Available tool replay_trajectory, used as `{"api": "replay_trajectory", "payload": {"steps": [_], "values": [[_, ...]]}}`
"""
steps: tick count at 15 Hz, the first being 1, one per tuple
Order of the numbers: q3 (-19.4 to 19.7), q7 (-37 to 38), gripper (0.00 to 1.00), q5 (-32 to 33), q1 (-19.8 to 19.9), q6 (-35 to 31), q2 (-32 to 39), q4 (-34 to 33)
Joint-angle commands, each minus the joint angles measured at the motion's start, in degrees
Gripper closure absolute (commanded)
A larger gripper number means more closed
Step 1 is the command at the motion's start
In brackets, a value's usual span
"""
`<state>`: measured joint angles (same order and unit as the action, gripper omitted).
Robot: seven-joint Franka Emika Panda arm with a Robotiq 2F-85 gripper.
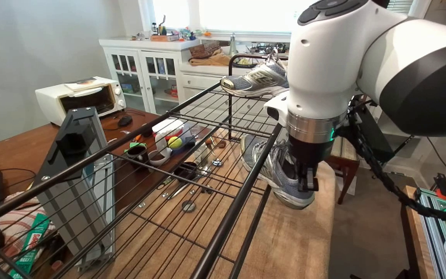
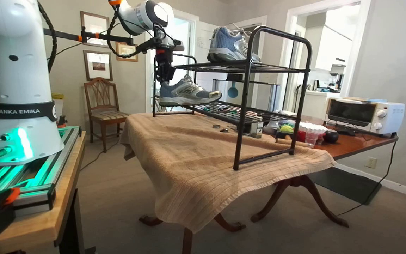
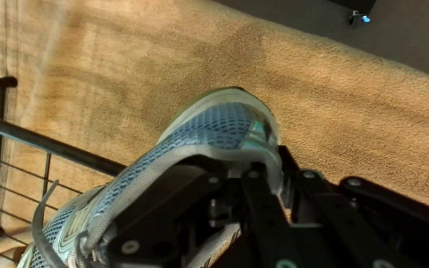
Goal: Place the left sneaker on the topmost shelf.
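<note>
The left sneaker (image 1: 275,166), grey-blue mesh with a white sole, is at the lower wire tier (image 2: 256,112). In an exterior view the sneaker (image 2: 185,92) points its toe inward, and its heel overhangs the end nearer the robot. My gripper (image 1: 309,182) is at the heel. In the wrist view the sneaker's (image 3: 218,128) heel collar is pinched by my gripper (image 3: 274,169), one finger inside the opening, one outside. I cannot tell whether the sole rests on the tier. The topmost shelf (image 1: 172,176) holds the mirror-image mate (image 1: 256,79) toward one end.
A tan towel (image 2: 174,141) covers the table under the rack. The rack's upright end frame (image 2: 244,106) and top rail (image 1: 242,193) stand close to the arm. A grey metal frame (image 1: 87,217), cups and small parts lie behind; a toaster oven (image 1: 83,97) stands farther back.
</note>
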<state>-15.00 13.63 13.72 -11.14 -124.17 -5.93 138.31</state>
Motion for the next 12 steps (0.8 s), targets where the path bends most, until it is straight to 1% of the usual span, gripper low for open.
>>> {"api": "replay_trajectory", "payload": {"steps": [1, 3, 5, 9, 12], "values": [[0.5, 4.3, 0.97, -7.1, -0.5, 3.9, 1.4, -3.3], [0.7, 7.4, 0.97, -10.8, -0.4, 5.4, 0.9, -4.2], [0.8, 11.7, 0.97, -13.1, -0.2, 5.8, -0.2, -4.4], [0.4, 22.2, 0.97, -15.3, 0.1, 6.7, -1.4, -4.6], [0.2, 27.8, 0.97, -16.1, -0.1, 8.8, -2.9, -4.6]]}}
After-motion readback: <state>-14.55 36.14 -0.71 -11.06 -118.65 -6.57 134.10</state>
